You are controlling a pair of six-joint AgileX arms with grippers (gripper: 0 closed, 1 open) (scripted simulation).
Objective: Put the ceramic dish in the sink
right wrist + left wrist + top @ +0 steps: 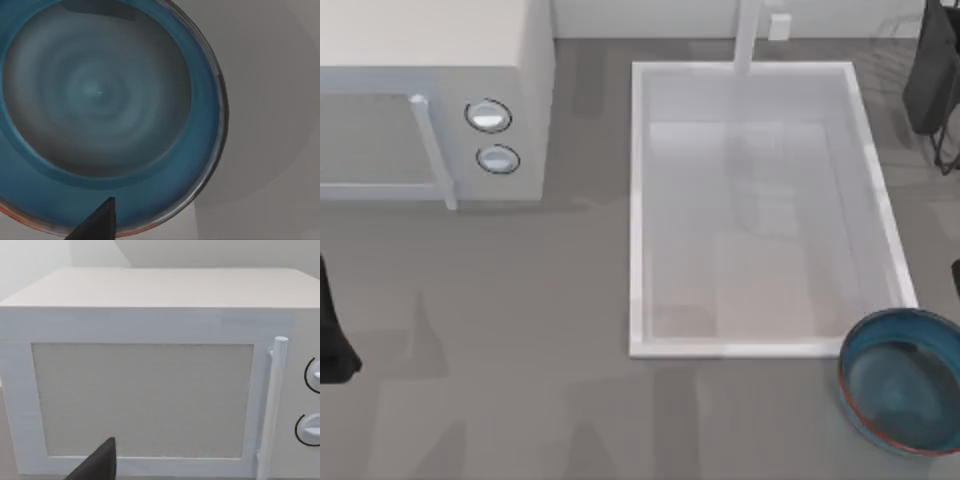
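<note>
The ceramic dish [903, 380] is a glossy teal-blue bowl with a reddish-brown rim. It sits empty on the grey table, just outside the sink's near right corner. The sink [638, 200] is a large white basin with a faucet post [747, 35] at its far side, and nothing lies in it. The right wrist view looks straight down into the dish [95, 95], with a dark tip of my right gripper [100, 222] over its rim. My right arm [933, 75] shows at the table's far right edge. My left arm [332, 335] is parked at the left edge.
A white microwave [430, 60] with two round knobs [490, 115] and a bar handle stands at the far left, door closed. In the left wrist view it [145, 395] faces my left gripper [100, 465]. Bare grey table lies between microwave and sink.
</note>
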